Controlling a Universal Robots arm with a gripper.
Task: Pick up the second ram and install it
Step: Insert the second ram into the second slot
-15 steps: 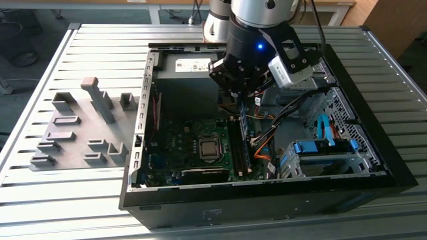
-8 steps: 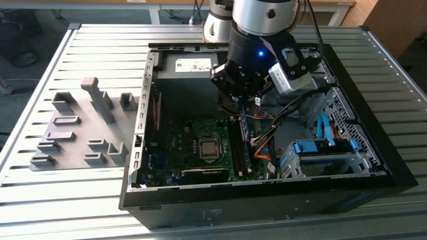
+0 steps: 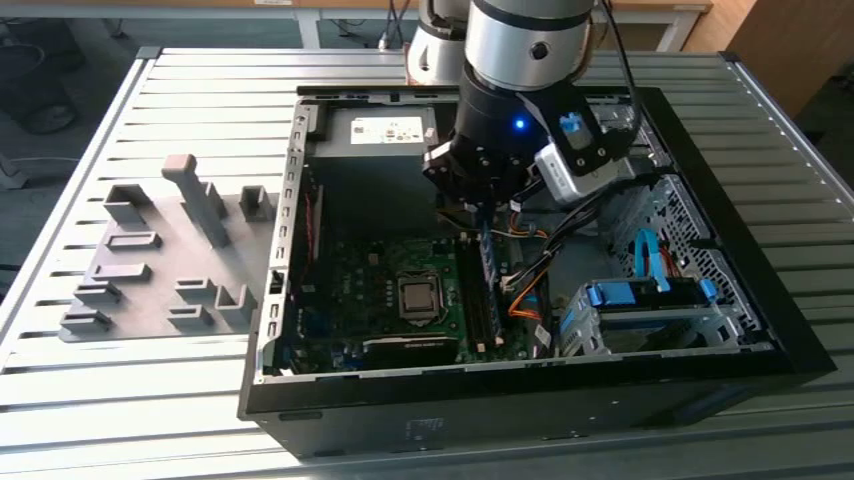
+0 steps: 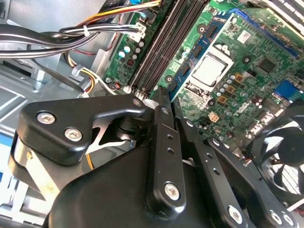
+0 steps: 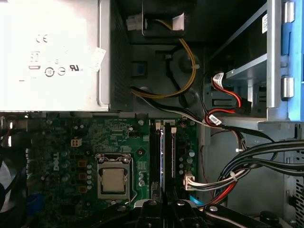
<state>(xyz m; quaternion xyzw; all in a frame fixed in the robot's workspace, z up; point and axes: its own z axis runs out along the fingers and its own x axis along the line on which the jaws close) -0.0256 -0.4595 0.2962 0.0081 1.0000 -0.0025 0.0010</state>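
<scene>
The second ram (image 3: 489, 275) is a thin blue-green strip hanging edge-down inside the open computer case (image 3: 287, 300). My gripper (image 3: 478, 222) is shut on its upper end. In the first wrist view the ram (image 5: 162, 156) shows edge-on as a bluish line between two dark memory slots (image 5: 170, 156), with the fingertips (image 5: 151, 205) closed just behind it. It lies lengthwise along the slots, and whether it touches one I cannot tell. In the second wrist view the black fingers (image 4: 161, 123) point at the slots (image 4: 159, 45) on the green motherboard (image 4: 247, 61).
A processor socket (image 3: 419, 297) lies beside the slots. The power supply (image 3: 380, 128) is at the case's far end, and bundled cables (image 3: 534, 280) and a drive cage (image 3: 654, 300) are on the exterior view's right. A grey fixture (image 3: 160, 260) stands on the table at the left.
</scene>
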